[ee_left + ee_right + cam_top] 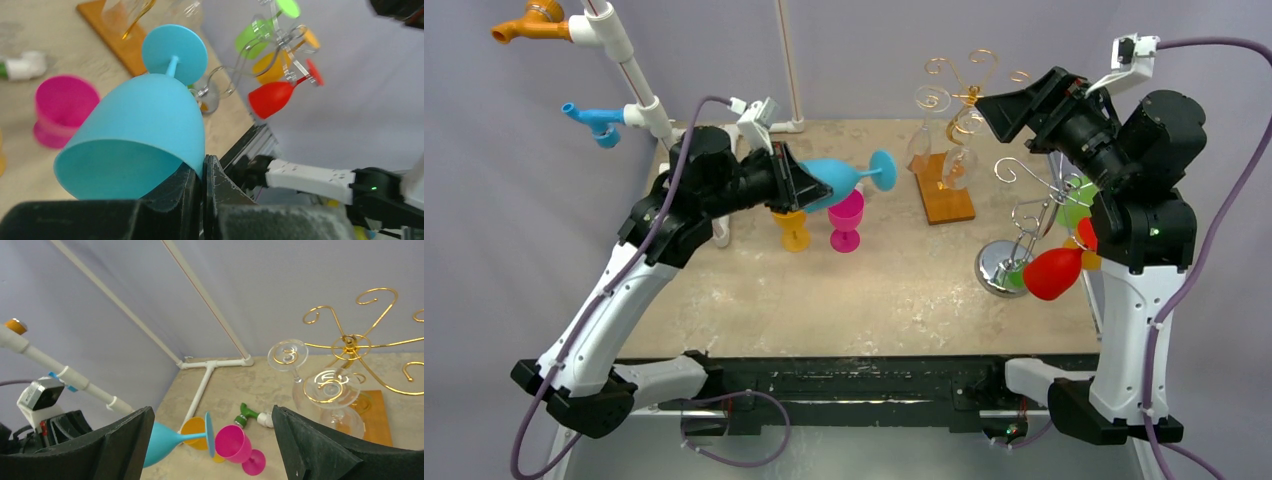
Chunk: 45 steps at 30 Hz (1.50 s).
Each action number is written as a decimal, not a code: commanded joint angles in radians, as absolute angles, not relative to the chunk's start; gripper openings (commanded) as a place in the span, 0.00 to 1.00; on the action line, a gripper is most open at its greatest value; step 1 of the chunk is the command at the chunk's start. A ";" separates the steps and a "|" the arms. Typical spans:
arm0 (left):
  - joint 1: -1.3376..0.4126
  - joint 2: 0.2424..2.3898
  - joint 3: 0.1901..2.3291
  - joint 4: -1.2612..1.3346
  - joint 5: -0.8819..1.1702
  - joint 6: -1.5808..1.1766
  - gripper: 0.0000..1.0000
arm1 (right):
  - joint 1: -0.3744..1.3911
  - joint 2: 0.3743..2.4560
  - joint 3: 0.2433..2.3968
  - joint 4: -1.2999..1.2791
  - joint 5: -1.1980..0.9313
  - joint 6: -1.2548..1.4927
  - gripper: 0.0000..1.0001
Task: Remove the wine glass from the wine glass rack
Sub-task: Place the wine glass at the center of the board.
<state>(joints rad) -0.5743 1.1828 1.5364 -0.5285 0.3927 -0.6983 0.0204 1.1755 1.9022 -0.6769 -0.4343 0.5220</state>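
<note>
Tipping the blue glass [145, 130] foot-down beside the pink glass [846, 220] should come first; left claw [202, 167] pinches its rim, right claw [996, 110] gapes.

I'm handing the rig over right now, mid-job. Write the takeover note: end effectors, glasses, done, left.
Left end effector: shut on the blue wine glass at its rim, glass tipped sideways above the table.
Right end effector: open, empty, raised beside the gold rack.
Done: blue glass is off the racks; pink glass and orange glass stand on the table near it.
Left: probably set it down upright. Red glass hangs on the silver rack, clear glasses on the gold one.
</note>
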 commanded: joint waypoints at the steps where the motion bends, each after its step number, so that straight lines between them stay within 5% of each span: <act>1: -0.592 1.121 1.575 -0.910 0.193 -0.554 0.00 | 0.022 1.167 1.892 -0.721 -0.363 0.467 0.99; 11: -0.594 1.099 1.379 -1.127 -0.009 -0.476 0.00 | 0.052 1.203 1.864 -0.674 -0.456 0.475 0.99; 22: -0.594 1.236 1.283 -1.182 -0.232 -0.385 0.00 | 0.255 1.292 1.914 -0.741 -0.256 0.421 0.99; 37: -0.521 1.382 1.255 -1.087 -0.196 -0.288 0.00 | 0.258 1.296 1.901 -0.753 -0.238 0.388 0.99; 45: -0.516 1.404 1.272 -1.083 -0.201 -0.275 0.24 | 0.258 1.296 1.898 -0.756 -0.236 0.383 0.99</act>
<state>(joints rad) -0.5282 1.3876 1.2434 -1.1072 -0.1940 -0.3019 0.2550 1.3140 1.8915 -0.7559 -0.2516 0.4030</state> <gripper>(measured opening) 0.182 0.987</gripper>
